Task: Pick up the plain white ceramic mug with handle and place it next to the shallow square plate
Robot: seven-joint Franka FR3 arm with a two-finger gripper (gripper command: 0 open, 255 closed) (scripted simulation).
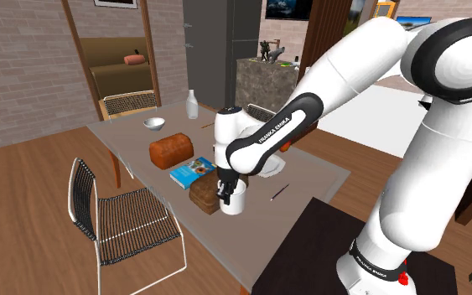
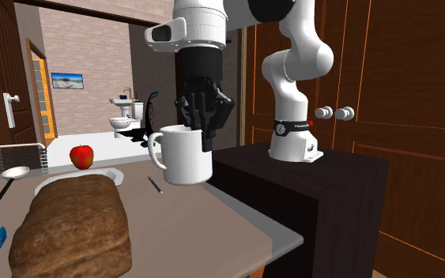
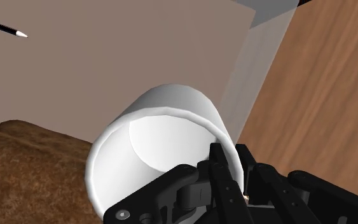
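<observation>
By the near edge of the grey table [image 1: 309, 180], just beside the big brown loaf [image 2: 70, 225], the white mug [image 2: 185, 162] sits in the black gripper [image 2: 203, 134], which is clamped on its rim wall. To me it looks rigid, glossy, breakable and heavyish, so a rim pinch may let it swing. The second exterior view shows the plate [image 2: 111, 175] and the mug's handle [image 2: 154, 150]. The wrist view shows the clasp itself.

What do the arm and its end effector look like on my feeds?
The arm has glossy white, rounded shells with dark bands at its joints. One band carries white FRANKA EMIKA lettering, and there is lettering again on the dark base ring. The end effector is all black, with two slim fingers under a blocky body.
</observation>
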